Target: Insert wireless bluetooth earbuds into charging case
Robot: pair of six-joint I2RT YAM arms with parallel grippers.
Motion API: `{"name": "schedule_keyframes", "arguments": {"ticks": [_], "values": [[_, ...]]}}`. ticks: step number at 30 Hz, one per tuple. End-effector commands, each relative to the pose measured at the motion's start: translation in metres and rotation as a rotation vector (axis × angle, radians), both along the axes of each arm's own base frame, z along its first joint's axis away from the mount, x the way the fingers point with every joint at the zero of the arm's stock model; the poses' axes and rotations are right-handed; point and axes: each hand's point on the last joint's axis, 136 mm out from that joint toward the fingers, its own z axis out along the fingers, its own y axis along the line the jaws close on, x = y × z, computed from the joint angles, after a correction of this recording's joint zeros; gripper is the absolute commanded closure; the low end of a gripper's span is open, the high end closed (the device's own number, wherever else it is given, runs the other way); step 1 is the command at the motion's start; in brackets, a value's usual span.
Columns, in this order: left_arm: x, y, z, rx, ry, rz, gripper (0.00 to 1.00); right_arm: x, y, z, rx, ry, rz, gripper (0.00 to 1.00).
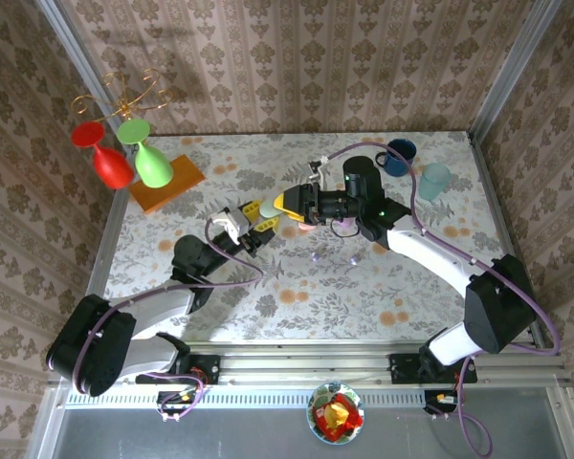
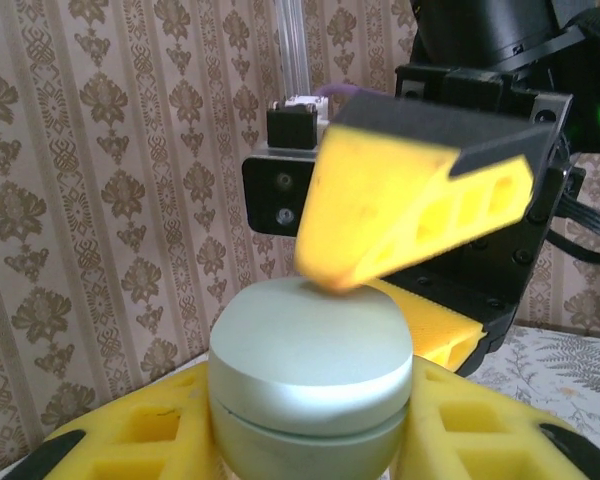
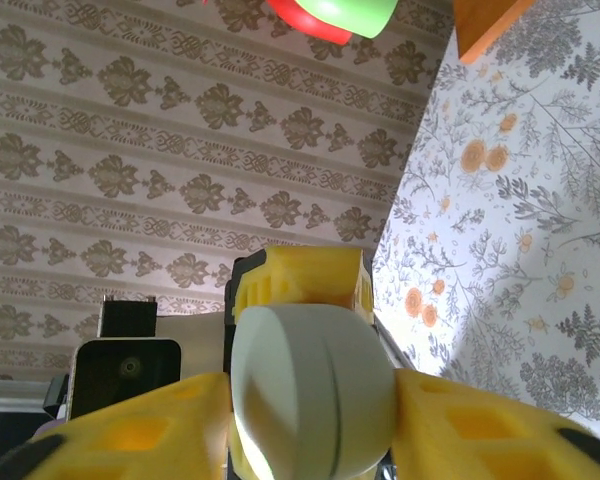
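A pale green pebble-like charging case (image 2: 310, 360) is held above the table, its lid down. My left gripper (image 2: 310, 425) is shut on its lower half, a yellow finger (image 2: 130, 440) pressing each side. My right gripper (image 3: 310, 420) meets it from the right, with its fingers still closing around the case (image 3: 310, 390). From above, the case (image 1: 269, 209) sits between the left gripper (image 1: 260, 218) and the right gripper (image 1: 281, 207) at mid table. Two tiny lilac earbuds (image 1: 315, 256) (image 1: 354, 259) lie on the cloth below the right wrist.
A pinkish case (image 1: 306, 227) lies under the right gripper. Red and green glasses (image 1: 134, 158) hang from a gold rack over an orange board (image 1: 167, 182) at far left. A blue mug (image 1: 398, 156) and a pale teal cup (image 1: 434, 180) stand at far right.
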Motion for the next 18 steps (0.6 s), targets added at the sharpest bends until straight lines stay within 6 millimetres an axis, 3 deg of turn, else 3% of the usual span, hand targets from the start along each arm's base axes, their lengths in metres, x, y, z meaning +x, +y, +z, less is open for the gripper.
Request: {"name": "schedule_keyframes", "arguments": {"ticks": [1,5,10,13,18], "values": [[-0.003,-0.003,0.012,-0.027,-0.013,-0.026,0.75,-0.008,0.004,0.01,0.04,-0.027,0.048,0.63],[-0.003,-0.002,0.008,-0.021,-0.007,-0.022,0.75,-0.005,0.002,0.006,0.035,-0.017,0.035,0.74],[-0.004,-0.002,0.003,-0.006,0.003,-0.022,0.71,-0.001,0.001,0.004,0.031,-0.015,0.02,0.79],[-0.007,-0.002,-0.001,0.026,-0.002,-0.02,0.6,0.004,-0.002,0.002,0.031,0.0,-0.005,0.79],[-0.015,-0.002,-0.015,0.137,0.012,-0.033,0.32,0.015,-0.014,-0.009,0.022,0.027,-0.066,0.79]]}}
